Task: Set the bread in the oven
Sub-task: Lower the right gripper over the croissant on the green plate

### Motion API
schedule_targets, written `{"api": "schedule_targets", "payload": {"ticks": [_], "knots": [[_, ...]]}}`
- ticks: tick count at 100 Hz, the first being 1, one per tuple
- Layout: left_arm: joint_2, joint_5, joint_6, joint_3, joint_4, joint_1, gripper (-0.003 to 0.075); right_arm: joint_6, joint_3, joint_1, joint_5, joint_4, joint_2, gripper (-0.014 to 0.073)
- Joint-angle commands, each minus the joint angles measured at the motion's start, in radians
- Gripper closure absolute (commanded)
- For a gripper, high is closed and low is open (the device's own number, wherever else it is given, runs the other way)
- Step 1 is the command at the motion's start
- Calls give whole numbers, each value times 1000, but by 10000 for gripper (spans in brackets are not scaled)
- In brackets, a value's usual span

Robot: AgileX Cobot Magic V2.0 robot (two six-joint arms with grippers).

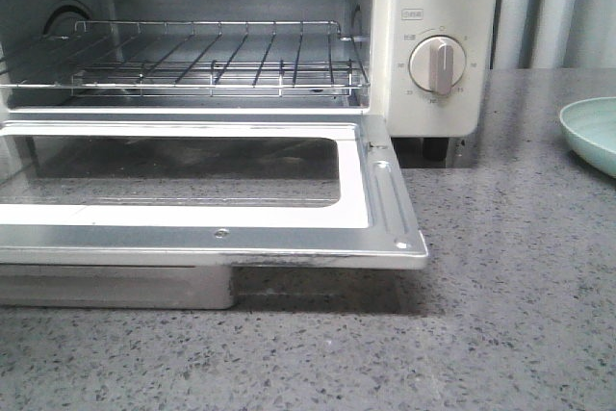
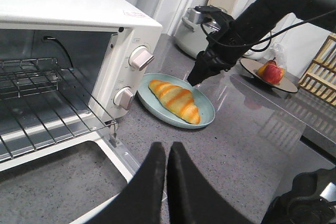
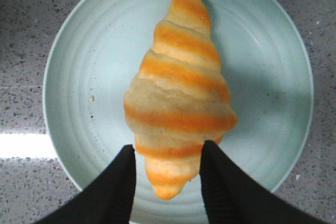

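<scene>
The bread (image 3: 178,98) lies on a pale green plate (image 3: 89,77). My right gripper (image 3: 168,148) is open just above it, one finger on each side of the bread's near tapered end, with small gaps. In the left wrist view the bread (image 2: 175,99) and plate (image 2: 206,107) sit to the right of the oven (image 2: 68,3), with my right gripper (image 2: 195,80) over the plate's far side. The oven (image 1: 395,64) stands open, its glass door (image 1: 192,218) folded down flat and its wire rack (image 1: 212,55) bare. My left gripper (image 2: 166,148) is shut and empty above the door's corner.
The plate's edge (image 1: 592,132) shows at the far right of the front view. Behind the plate stand a grey-white appliance (image 2: 191,30), an apple on a dark dish (image 2: 270,72) and a wooden rack (image 2: 323,72). The counter is grey speckled stone.
</scene>
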Motion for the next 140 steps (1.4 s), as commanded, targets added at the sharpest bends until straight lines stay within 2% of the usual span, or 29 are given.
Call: {"api": "schedule_targets", "payload": {"ticks": [1, 69, 74, 79, 87, 120, 140], "knots": [[1, -67, -8, -36, -1, -12, 741, 0, -32, 0, -35, -17, 7, 340], [1, -103, -8, -36, -1, -12, 741, 0, -32, -2, -21, -24, 210, 342], [1, -104, -8, -36, -1, -12, 741, 0, -32, -2, -21, -24, 210, 377], [1, -104, -8, -36, -1, -12, 741, 0, -32, -2, -21, -24, 210, 461], [1, -104, -8, -36, -1, -12, 741, 0, -32, -2, -10, -24, 208, 667], [1, -110, -8, -36, 13, -12, 741, -14, -36, 32, 45, -24, 106, 662], [1, -151, -8, -36, 23, -12, 742, -19, -36, 140, 148, -24, -54, 662]]}}
